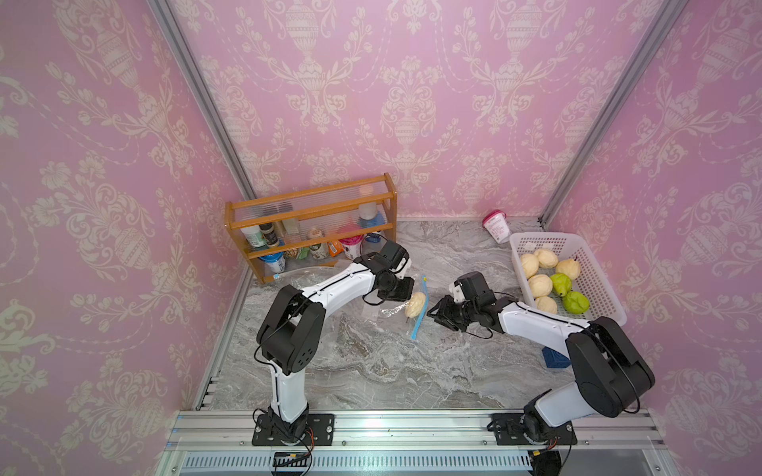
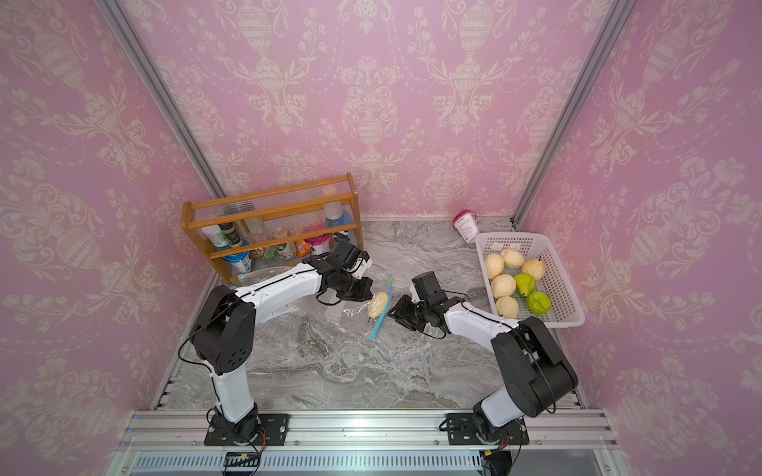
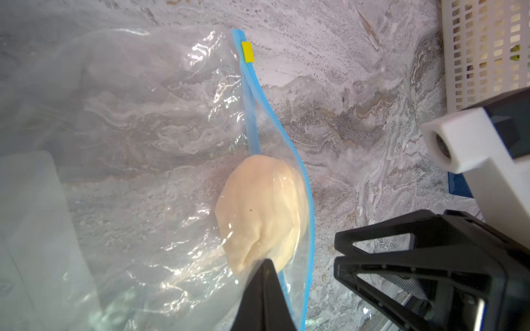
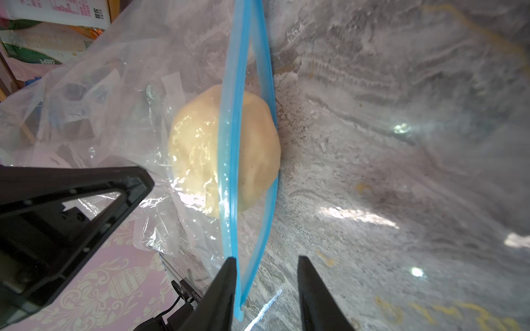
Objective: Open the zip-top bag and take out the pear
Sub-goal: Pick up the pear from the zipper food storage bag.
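The clear zip-top bag point(image 1: 385, 311) lies mid-table, its blue zip strip point(image 1: 419, 310) facing my right arm. The yellow slider point(image 3: 247, 51) sits at the strip's far end. The two blue lips point(image 4: 229, 160) are parted around a pale yellow pear point(image 1: 414, 305) point(image 3: 263, 212) lying just inside the mouth. My left gripper point(image 3: 265, 268) is shut on the bag's clear film beside the pear. The right gripper point(image 4: 266, 266) is open at the near end of the strip, and one blue lip lies against a finger point(image 4: 226, 283). Both top views show it point(image 2: 393, 311) just right of the bag.
A white basket point(image 1: 610, 313) at the right holds several pale and green pears. A wooden rack point(image 1: 309, 198) of jars stands at the back left. A pink-lidded cup point(image 1: 497, 226) lies near the back wall. A blue object point(image 1: 556, 358) sits behind my right arm.
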